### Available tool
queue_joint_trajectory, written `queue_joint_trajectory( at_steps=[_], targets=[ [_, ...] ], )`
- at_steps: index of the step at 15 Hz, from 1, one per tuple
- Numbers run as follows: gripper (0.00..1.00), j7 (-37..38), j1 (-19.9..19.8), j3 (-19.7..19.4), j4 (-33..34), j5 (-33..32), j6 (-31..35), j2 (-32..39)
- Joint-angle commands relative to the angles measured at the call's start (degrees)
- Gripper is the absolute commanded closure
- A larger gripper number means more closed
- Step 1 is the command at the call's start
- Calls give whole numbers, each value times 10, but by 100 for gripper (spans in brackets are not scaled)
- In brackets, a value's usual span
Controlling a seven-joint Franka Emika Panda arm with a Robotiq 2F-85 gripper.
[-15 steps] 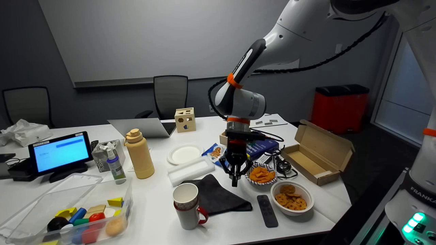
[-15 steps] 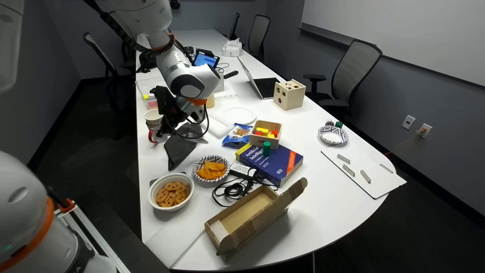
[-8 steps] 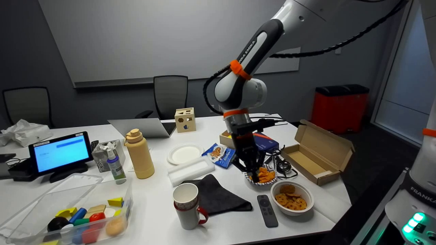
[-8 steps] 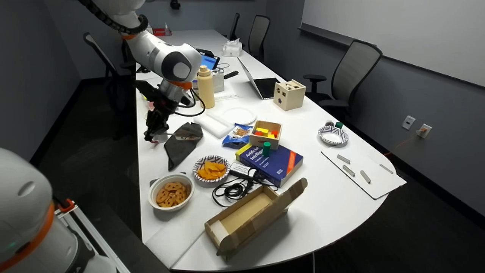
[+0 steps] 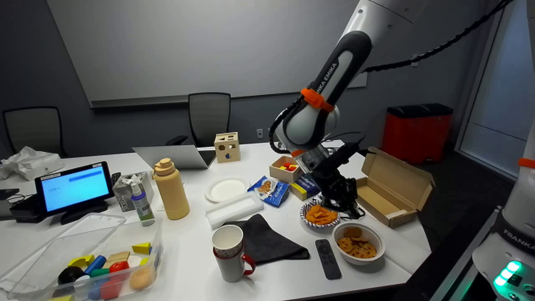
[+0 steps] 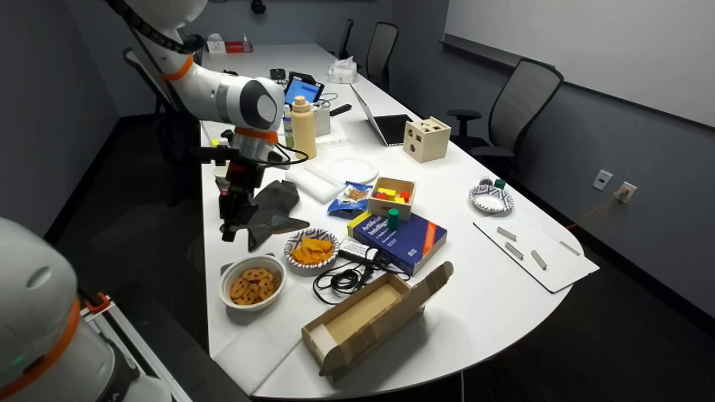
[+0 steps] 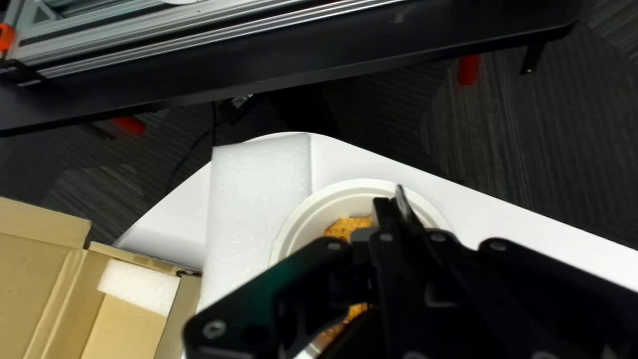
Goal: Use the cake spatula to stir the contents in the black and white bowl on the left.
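The black and white bowl (image 5: 320,225) is patterned and holds orange chips. It also shows in an exterior view (image 6: 290,246) and is out of sight in the wrist view. My gripper (image 6: 229,231) is shut on the cake spatula (image 6: 285,225), whose dark blade points sideways with its tip near that bowl's rim in the picture. Whether it touches the rim, I cannot tell. In an exterior view the gripper (image 5: 353,212) is tilted beside the bowl, and the blade is hard to make out. In the wrist view the fingers (image 7: 393,212) lie together, with a thin metal end (image 7: 402,203) beside them.
A white bowl of round crackers (image 5: 358,260) stands close by, below the gripper in the wrist view (image 7: 291,237). An open cardboard box (image 5: 382,205), black cables (image 6: 349,282), a blue book (image 6: 410,245), a remote (image 5: 328,259), a dark cloth (image 5: 271,242) and stacked cups (image 5: 230,255) surround it.
My gripper has tilted and swung from beside the dark cloth toward the robot's base, past the patterned bowl, carrying the spatula. The bowls have not moved.
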Motion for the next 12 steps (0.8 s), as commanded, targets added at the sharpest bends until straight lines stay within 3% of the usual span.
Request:
queue_joint_trajectory(
  at_steps=[1, 12],
  targets=[
    [99, 29, 14, -5, -3, -57, -3, 27],
    [99, 95, 44, -35, 32, -176, 47, 121]
  ],
)
